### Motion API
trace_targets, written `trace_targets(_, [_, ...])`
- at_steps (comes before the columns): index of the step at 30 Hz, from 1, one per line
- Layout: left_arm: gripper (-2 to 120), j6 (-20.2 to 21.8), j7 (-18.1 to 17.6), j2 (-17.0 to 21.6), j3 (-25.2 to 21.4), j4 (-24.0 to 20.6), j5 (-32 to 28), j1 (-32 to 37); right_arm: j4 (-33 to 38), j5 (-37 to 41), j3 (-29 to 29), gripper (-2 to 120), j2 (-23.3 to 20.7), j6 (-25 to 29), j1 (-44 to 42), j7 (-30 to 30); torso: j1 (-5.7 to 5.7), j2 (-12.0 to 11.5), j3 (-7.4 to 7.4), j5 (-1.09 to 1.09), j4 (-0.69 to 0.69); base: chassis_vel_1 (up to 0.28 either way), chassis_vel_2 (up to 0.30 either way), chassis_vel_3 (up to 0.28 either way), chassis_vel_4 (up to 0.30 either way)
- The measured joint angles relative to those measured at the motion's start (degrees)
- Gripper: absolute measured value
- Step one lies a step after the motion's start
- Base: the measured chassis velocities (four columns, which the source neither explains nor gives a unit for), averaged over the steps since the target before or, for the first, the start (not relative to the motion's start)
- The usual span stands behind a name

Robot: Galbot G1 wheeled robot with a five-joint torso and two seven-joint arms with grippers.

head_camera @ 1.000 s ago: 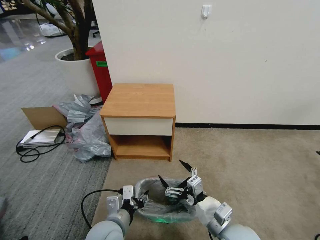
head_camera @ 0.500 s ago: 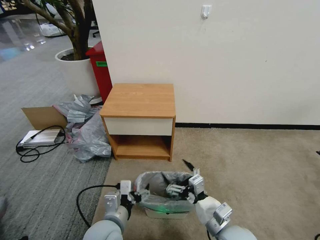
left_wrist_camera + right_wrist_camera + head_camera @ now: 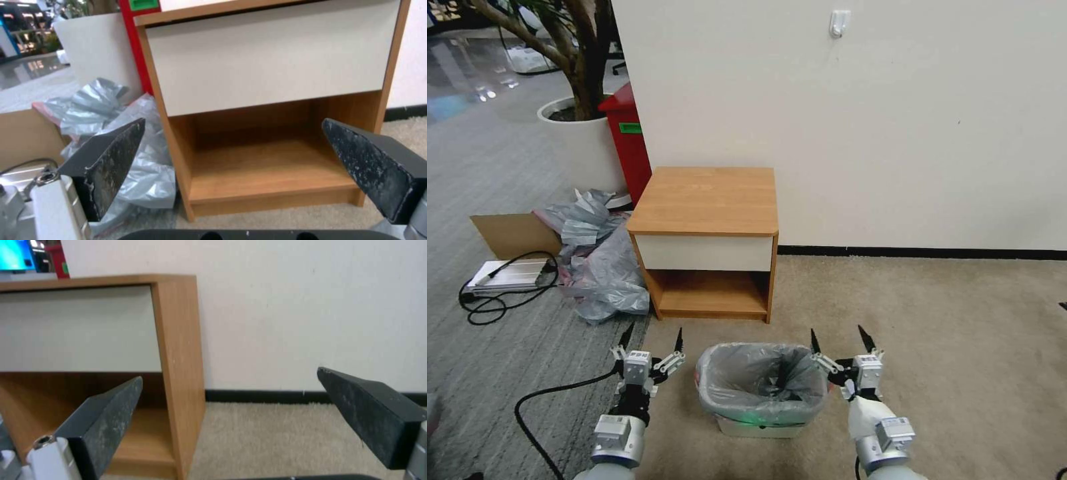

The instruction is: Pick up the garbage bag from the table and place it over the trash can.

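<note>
The grey translucent garbage bag [image 3: 758, 377] lines the white trash can [image 3: 760, 427] on the carpet, its mouth folded over the rim. My left gripper [image 3: 653, 337] hangs open to the left of the can, apart from it, with nothing between its fingers. To the can's right my right gripper [image 3: 838, 337] is open too and holds nothing. Behind the can stands the table [image 3: 707, 200], its top bare. In the left wrist view the left gripper [image 3: 233, 146] faces the table's drawer front [image 3: 267, 60]. In the right wrist view the right gripper [image 3: 231, 390] faces the wall and carpet right of the table.
A heap of grey plastic bags [image 3: 597, 267] lies left of the table beside a cardboard sheet [image 3: 510, 233] and a cable [image 3: 494, 303]. A red bin [image 3: 627, 140] and a white planter [image 3: 577, 143] stand behind. The wall [image 3: 894, 133] is close behind the table.
The left gripper has let go of the bag's rim and opened, and both grippers have drawn outward to either side of the can. The bag now sits stretched over the can's rim.
</note>
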Motion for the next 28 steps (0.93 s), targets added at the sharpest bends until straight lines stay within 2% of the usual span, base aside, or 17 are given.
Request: trace_targets(28, [99, 0.5, 0.0, -0.1, 0.1, 0.0, -0.7, -0.2, 0.4, -0.1, 0.0, 100, -0.1, -0.1, 0.1, -0.6, 0.0, 0.0, 0.0, 0.0, 0.0, 0.0, 0.0, 0.0, 0.0])
